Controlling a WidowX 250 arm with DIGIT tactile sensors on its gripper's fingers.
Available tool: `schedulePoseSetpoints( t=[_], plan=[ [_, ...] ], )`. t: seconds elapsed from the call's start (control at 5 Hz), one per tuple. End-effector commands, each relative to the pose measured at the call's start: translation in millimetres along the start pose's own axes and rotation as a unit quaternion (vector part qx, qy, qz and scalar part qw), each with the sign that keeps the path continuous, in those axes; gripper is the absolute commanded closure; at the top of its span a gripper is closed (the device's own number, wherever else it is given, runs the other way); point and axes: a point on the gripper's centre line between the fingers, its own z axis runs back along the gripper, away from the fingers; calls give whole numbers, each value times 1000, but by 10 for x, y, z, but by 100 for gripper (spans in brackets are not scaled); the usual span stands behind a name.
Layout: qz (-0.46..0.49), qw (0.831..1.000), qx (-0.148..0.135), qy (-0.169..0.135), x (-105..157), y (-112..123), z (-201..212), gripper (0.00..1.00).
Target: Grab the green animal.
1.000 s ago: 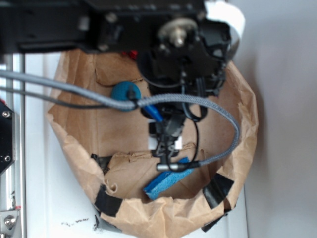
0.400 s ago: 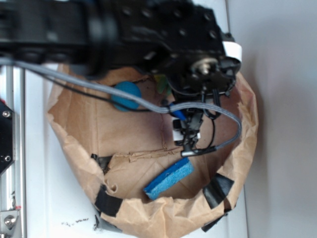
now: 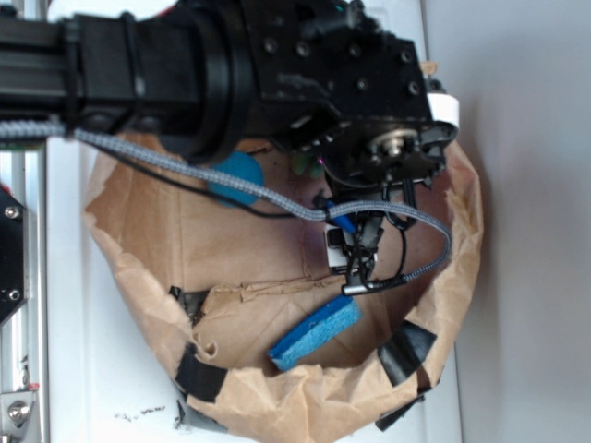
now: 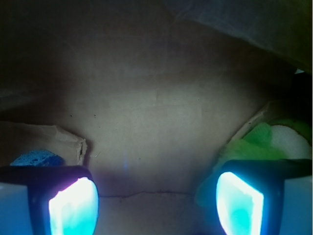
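Note:
The green animal [image 4: 254, 144] is lime-green and fuzzy with a white patch, and lies at the right of the wrist view, just outside and behind the right finger. My gripper [image 4: 156, 205] is open, its two glowing pads wide apart with only bare brown paper between them. In the exterior view the black arm [image 3: 277, 74] hides the back of the bag, and only a sliver of the green animal [image 3: 302, 164] shows under it.
Everything sits inside a crumpled brown paper bag [image 3: 462, 240] with black tape patches [image 3: 406, 355]. A teal ball [image 3: 235, 177] lies at the back left. A blue sponge [image 3: 316, 332] lies near the front, also at the wrist view's left [image 4: 36, 157]. A metal rail [image 3: 18, 277] runs along the left.
The arm has swung to the right across the bag and now covers its back part. The wrist end moved right, away from the sponge. A sliver of green has come into view.

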Motion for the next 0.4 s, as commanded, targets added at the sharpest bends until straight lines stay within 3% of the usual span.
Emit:
schedulePoseSetpoints(
  t=[0.0, 0.2],
  plan=[
    [14, 999, 28, -39, 133, 107, 2, 0],
    [27, 997, 61, -43, 80, 261, -65, 0]
  ],
)
